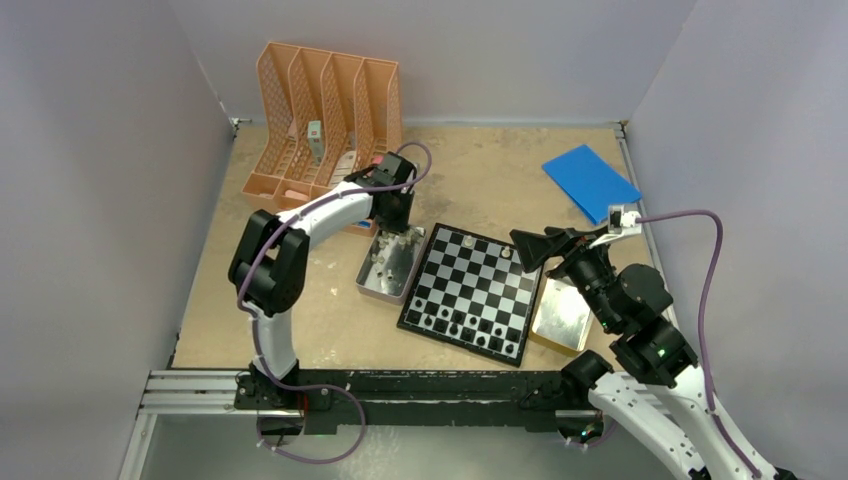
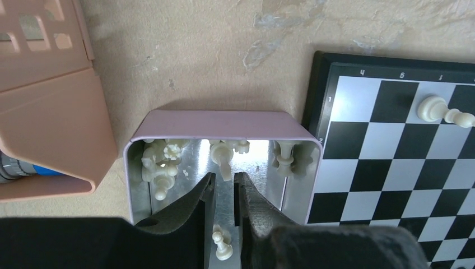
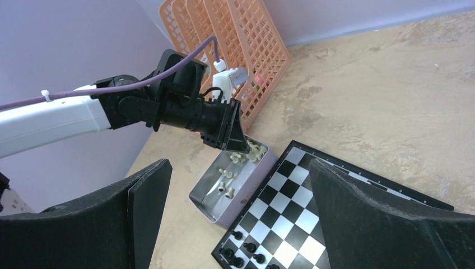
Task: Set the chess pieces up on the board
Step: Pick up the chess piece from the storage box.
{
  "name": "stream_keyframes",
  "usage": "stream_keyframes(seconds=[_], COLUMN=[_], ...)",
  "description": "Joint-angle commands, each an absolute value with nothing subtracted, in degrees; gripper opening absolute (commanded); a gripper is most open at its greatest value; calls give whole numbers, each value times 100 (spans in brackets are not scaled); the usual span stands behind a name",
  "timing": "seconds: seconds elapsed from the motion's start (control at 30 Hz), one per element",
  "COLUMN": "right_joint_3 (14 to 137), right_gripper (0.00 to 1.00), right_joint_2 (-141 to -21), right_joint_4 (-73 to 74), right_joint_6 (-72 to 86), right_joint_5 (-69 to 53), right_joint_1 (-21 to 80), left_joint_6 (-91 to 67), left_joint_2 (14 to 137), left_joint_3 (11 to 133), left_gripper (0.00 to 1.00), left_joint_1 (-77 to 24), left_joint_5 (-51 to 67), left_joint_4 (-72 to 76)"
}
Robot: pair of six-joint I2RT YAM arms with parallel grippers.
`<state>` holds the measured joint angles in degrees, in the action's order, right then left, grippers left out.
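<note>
Metal tin (image 2: 221, 124) beside board (image 2: 392, 162) holds loose white chessmen (image 2: 159, 165)

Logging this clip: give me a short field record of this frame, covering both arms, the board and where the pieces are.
left gripper: down in the tin left of the board, jaws nearly closed, white pawn between them; grip unconfirmed
right gripper: wide open, empty, hovers by the board's far right corner
board: black pieces along the near rows; two white pieces at the far side
tin contents: several loose white chessmen
second tin: right of the board, contents unclear
</note>
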<state>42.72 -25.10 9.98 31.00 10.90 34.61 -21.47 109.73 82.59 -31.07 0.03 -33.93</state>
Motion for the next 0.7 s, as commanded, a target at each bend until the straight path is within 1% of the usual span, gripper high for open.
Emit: stream_keyframes(seconds=[0.0,0.3,0.43,0.53,0.67], right_joint_3=[4289,4280,4281,4273,4231], right_gripper=[95,95,95,95,95], right_joint_2=[-2474,-2467,-2469,-2465,-2483], right_joint_4=[705,694,683,683,633], right_joint_6=[2997,2987,2984,2988,2973], right_joint_5=[1013,993,991,993,987], right_joint_1=[3489,3489,3489,3489,3489], left_joint_6=[-2103,-2074,-2083,-2066,-2044], left_joint_2=[11055,11224,11178,11101,10916], left_joint_3=[8204,8196,8191,8211,8271], left_gripper=[18,17,12,4,2], left_joint_1=[-3055,-3048,-3045,-3044,-3046], left_joint_5=[-163,-29,-26,-26,-26], left_joint_4=[-3218,-3156,-3202,-3298,-3485])
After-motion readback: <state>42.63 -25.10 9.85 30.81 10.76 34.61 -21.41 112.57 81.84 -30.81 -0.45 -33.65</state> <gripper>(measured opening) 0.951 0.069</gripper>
